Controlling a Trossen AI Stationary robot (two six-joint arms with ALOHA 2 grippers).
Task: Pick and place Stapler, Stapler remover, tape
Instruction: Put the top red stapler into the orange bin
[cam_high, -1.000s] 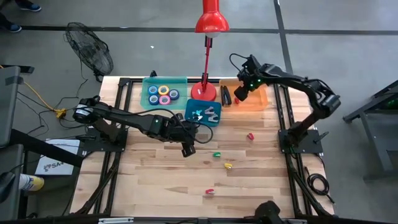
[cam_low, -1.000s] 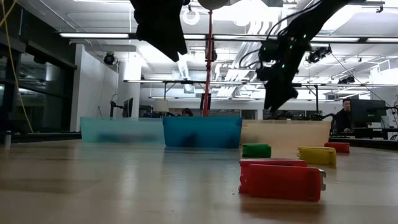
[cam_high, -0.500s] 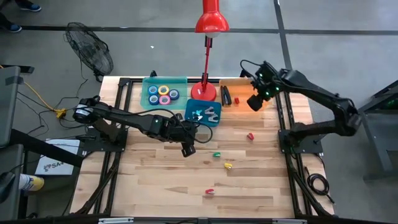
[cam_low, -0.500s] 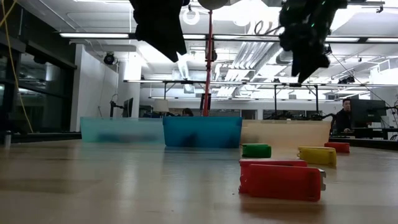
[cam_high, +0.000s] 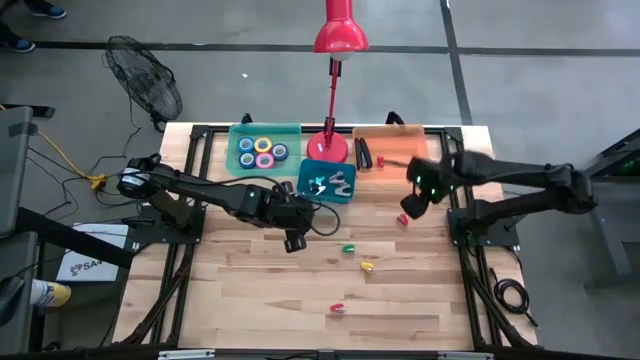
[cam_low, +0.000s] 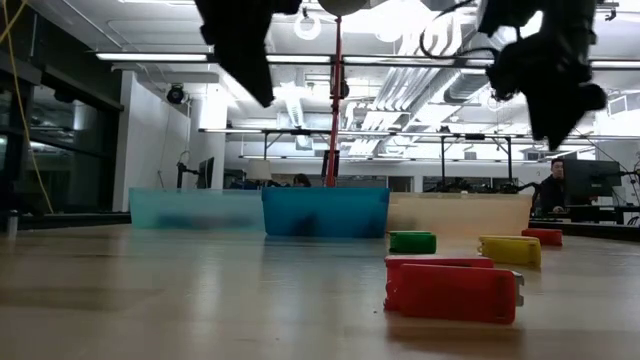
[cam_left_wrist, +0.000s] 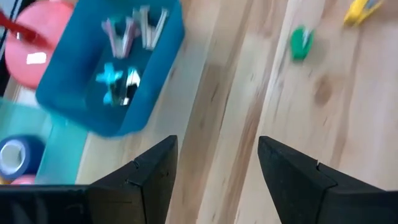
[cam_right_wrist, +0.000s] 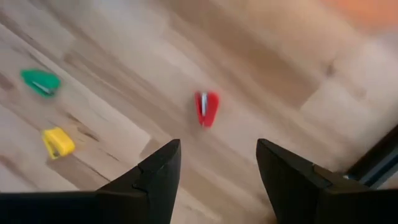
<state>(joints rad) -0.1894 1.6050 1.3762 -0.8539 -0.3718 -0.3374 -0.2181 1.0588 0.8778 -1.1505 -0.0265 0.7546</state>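
**Both grippers empty above the table, four staplers loose on the wood**

The pale wooden slatted table carries three trays along its far edge, around the round base of a red desk lamp; the left arm reaches from the left edge toward the middle, and the right arm stretches in from the right side; the teal plastic tray at the far left holds the ring-shaped tape rolls in blue, pink, yellow and purple; the orange plastic tray to the right of the lamp holds two small staplers, one dark and one red, at its left end; the deep blue plastic bin just in front of the lamp holds the silver-jawed staple removers; the left gripper hangs above bare wood just in front of that blue bin, its fingers apart and holding nothing; the right gripper hovers right over the small red stapler in front of the orange tray, fingers spread and empty; the small green stapler lies near the table's middle; the small yellow stapler lies just in front of it; another small red stapler lies nearest the front edge, well apart from the others.
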